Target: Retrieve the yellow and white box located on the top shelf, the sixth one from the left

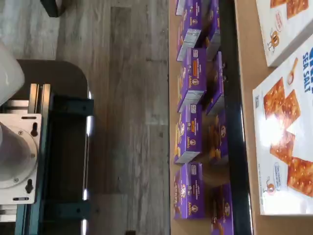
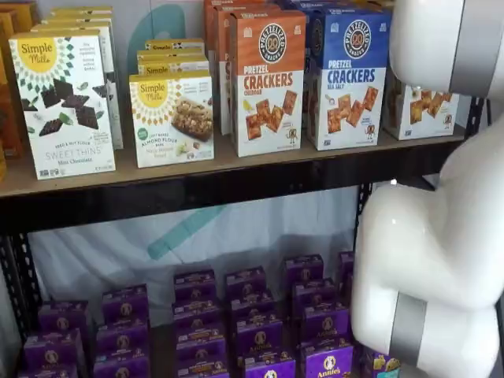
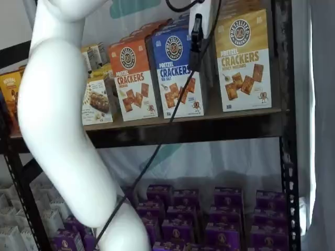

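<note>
The yellow and white box (image 3: 243, 63) stands upright at the right end of the top shelf (image 3: 230, 116), next to the blue pretzel-crackers carton (image 3: 175, 68). In a shelf view only its white lower part (image 2: 421, 106) shows behind my white arm. My gripper (image 3: 195, 63) hangs from the view's top edge in front of the blue carton, just left of the yellow and white box. Only its black fingers show, side-on with a cable beside them, and no gap can be made out. It holds nothing that I can see.
An orange pretzel-crackers carton (image 2: 268, 79) and white Simple Mills boxes (image 2: 67, 102) stand further left on the top shelf (image 2: 118, 175). Small purple boxes (image 2: 252, 315) fill the level below. The wrist view shows the purple boxes (image 1: 193, 112), the sea salt carton (image 1: 286, 147) and the dark teal-bracketed mount (image 1: 58, 161).
</note>
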Robot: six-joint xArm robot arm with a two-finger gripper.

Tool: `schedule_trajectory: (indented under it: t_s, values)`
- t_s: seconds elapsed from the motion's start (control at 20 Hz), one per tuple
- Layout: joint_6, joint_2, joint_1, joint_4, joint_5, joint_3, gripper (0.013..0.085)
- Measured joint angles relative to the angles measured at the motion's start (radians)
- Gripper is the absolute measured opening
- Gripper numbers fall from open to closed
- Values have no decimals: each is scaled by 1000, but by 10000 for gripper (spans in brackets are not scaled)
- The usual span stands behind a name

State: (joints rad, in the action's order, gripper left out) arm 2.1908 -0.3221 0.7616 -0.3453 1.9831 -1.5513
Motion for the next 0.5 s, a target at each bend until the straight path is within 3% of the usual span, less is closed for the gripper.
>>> schedule_trajectory:
  t_s: [0.1, 0.2, 0.4, 0.5]
  values:
    - [-1, -15, -38, 75, -16, 9, 850]
    - [-1, -32, -48, 99, -29, 27, 850]
    - [1, -59, -42, 86, -53, 58, 850]
    - [3, -68, -21, 44, -59, 67, 850]
